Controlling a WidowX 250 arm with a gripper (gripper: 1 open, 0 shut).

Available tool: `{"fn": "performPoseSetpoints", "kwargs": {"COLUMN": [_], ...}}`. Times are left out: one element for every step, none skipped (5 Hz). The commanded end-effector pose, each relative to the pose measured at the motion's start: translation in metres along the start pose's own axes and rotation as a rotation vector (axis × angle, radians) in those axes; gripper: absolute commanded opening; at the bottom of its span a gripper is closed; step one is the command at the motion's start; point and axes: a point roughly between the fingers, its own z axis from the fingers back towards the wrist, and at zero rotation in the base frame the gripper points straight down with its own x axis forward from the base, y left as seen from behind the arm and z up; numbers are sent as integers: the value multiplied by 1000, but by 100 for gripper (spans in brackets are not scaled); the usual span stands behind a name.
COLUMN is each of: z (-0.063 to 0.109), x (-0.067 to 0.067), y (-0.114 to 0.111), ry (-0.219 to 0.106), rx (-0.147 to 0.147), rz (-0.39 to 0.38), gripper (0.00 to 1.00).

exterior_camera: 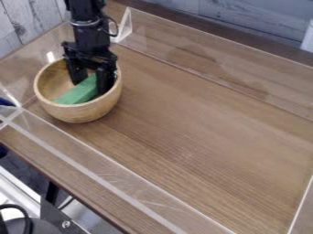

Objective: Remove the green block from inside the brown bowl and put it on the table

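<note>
The brown bowl (71,108) sits at the left of the table (208,119). Inside it lies the green block (76,92), slanted, with its upper end hidden behind the gripper. My black gripper (91,78) points straight down into the bowl's back right part. It is open, one finger on each side of the block's upper end. I cannot tell whether the fingers touch the block.
Low clear acrylic walls (73,151) edge the tabletop on all sides. A small clear acrylic brace (124,25) leans behind the arm at the back wall. Bare wood stretches to the right of the bowl.
</note>
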Motion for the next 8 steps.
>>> {"fn": "performPoseSetpoints", "kwargs": {"z": [19, 21, 18, 19, 26, 35, 44, 54], "x": [10, 10, 11, 11, 11, 12, 12, 13], "y": [7, 8, 9, 9, 6, 3, -1, -6], "ry": [-64, -64, -61, -63, -74, -87, -101, -116], "rx": [24, 16, 15, 14, 8, 2, -3, -8], "rz": [5, 8, 11, 13, 11, 8, 5, 0], "gripper": [100, 100, 0, 0, 0, 0, 0, 0]}}
